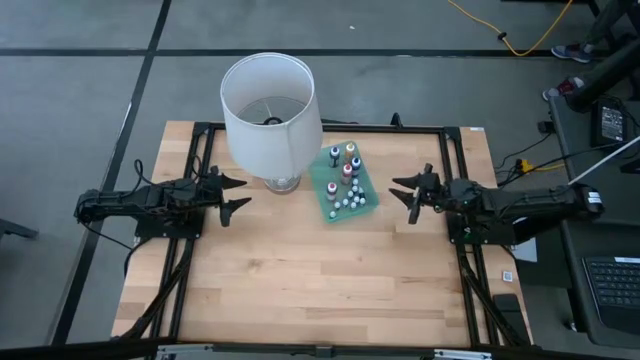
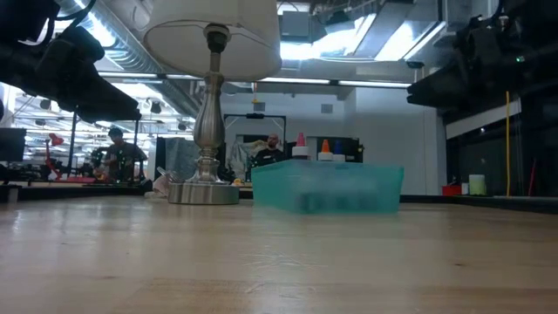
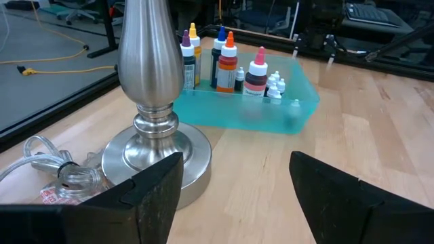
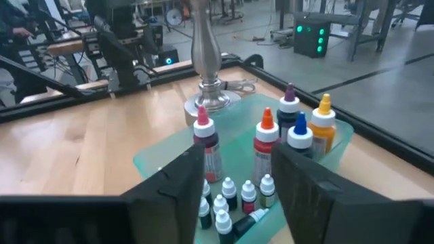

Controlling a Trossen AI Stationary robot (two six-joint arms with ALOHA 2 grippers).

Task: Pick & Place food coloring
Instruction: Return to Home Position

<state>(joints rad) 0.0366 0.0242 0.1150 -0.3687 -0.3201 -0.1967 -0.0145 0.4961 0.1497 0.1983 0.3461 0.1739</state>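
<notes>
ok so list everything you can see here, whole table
table: one, light wood, under everything
lamp: one, white shade, silver base, back centre
cable: one coil, clear, beside the lamp base
tray: one, translucent green, right of the lamp
large bottles: five, pink, orange, purple, blue and yellow caps, upright in the tray
small bottles: several, white caps, in the tray
people: two, far behind the table
left gripper: open, left of the lamp base
right gripper: open, right of the tray

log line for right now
food coloring: in green bin | left gripper: open, by lamp | right gripper: open, by bin
</notes>
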